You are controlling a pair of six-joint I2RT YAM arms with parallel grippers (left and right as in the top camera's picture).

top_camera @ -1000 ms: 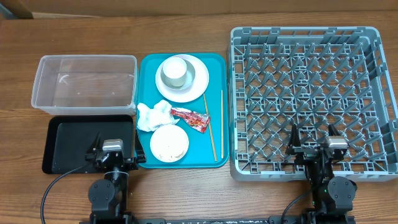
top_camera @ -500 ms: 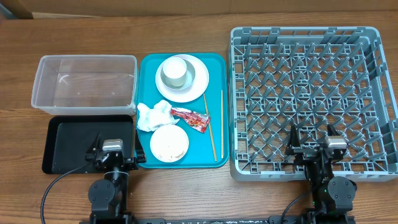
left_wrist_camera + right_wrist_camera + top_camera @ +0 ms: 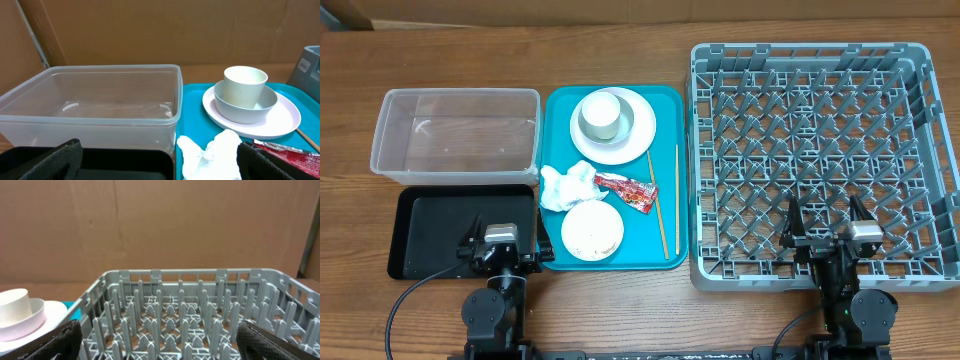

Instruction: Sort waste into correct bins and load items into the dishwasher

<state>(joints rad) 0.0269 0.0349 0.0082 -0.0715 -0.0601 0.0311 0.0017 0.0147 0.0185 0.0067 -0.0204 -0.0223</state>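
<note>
Left pincer (image 3: 503, 240) spread wide, empty. Napkin (image 3: 567, 186) sits just ahead, to its right. Right pincer (image 3: 823, 228), also spread, is well apart.

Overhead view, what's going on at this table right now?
Nothing is being handled yet. The left gripper hangs open over the black tray and the right gripper open over the near edge of the grey dish rack, which holds nothing. A cup in a bowl on a plate, a smaller plate, chopsticks, a napkin and a red wrapper all lie on the teal tray. The clear tub holds nothing.
</note>
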